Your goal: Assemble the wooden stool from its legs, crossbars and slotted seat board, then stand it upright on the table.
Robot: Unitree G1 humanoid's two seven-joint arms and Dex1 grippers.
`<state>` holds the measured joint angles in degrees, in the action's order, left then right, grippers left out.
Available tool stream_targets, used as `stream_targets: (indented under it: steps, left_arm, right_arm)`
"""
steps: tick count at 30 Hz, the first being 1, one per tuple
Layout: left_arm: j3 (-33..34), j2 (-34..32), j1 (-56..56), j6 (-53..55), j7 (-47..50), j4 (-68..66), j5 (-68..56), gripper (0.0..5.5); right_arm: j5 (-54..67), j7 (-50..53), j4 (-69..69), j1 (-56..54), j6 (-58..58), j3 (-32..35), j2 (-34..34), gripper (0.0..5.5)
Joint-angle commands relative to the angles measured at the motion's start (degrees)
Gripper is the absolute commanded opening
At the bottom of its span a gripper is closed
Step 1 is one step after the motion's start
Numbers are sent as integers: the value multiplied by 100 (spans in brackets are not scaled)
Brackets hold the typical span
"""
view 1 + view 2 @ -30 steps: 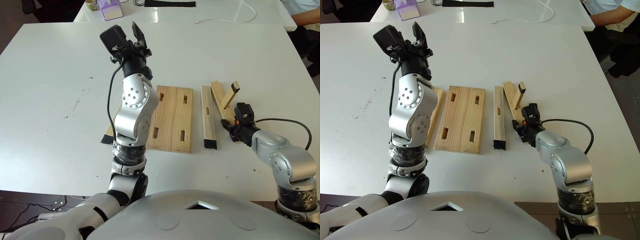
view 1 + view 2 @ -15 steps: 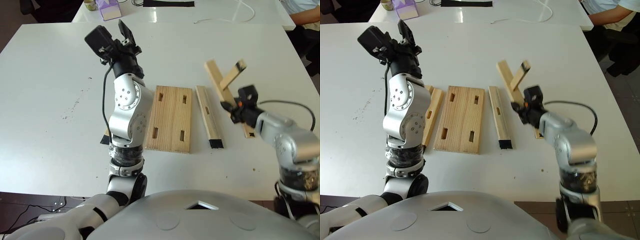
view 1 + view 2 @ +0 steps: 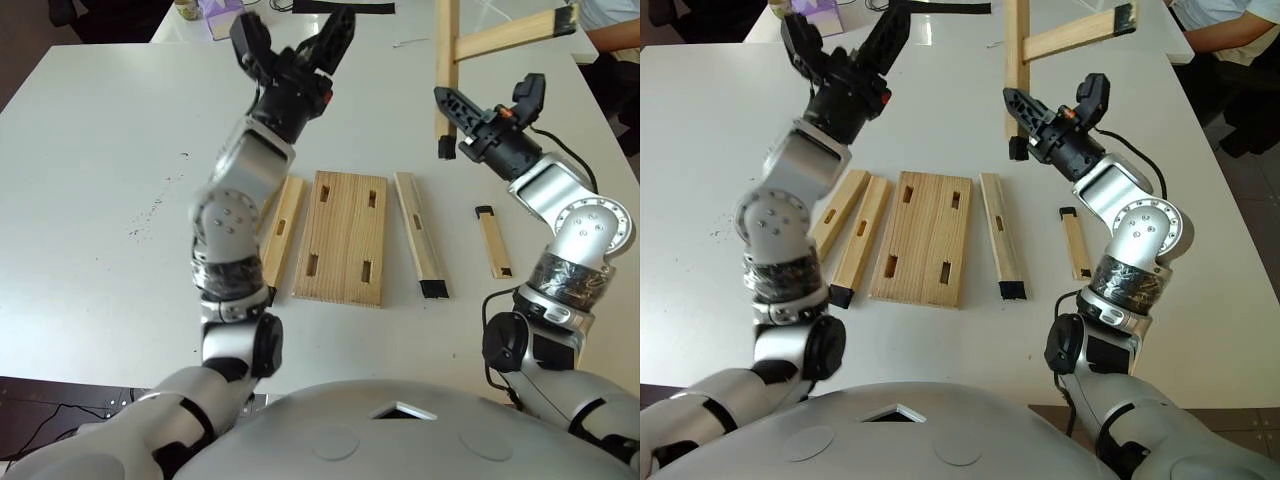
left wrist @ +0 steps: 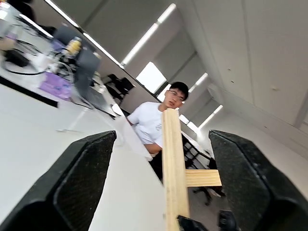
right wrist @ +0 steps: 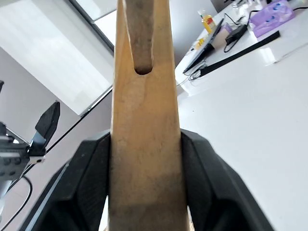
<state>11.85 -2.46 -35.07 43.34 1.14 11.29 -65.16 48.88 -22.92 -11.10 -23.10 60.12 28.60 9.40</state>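
Right arm has swung up since a second ago: pale wooden leg with slanting wooden crossbar plugged in is now off white worktop, hanging upright over far right part, black-tipped end down. My right gripper clamps its lower stretch, pads tight on wood. Left arm raised too; left gripper spread wide, empty, facing held leg. Slotted rectangular wooden seat board flat mid-worktop toward near edge. Two loose wooden legs just left of it, one more loose leg just right, short wooden bar beyond. Judgement: joining or handover next, stool far from built.
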Motion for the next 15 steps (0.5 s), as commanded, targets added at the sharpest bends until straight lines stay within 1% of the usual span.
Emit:
stream_targets:
  steps: [1, 5, 7, 12, 15]
  left_arm:
    - [327, -626, -524, 912, -626, -594, -1101, 354]
    - [555, -1152, -582, 1499, -1011, -702, -2011, 354]
    - [540, -1370, -675, 1739, -1180, -827, -2257, 354]
    - [397, -1785, -1047, 2149, -1651, -1204, -2407, 354]
    - [185, -1863, -1419, 2312, -1967, -1503, -2228, 354]
  right_arm:
    - [743, -835, -368, 204, -74, 25, 436, 201]
    - [1197, -1488, -241, -241, -82, -216, 835, 201]
    - [1410, -1733, -288, -372, -72, -296, 1020, 201]
    - [1537, -2150, -352, -478, -247, -672, 1251, 201]
    - [1568, -2289, -526, -410, -301, -809, 1408, 201]
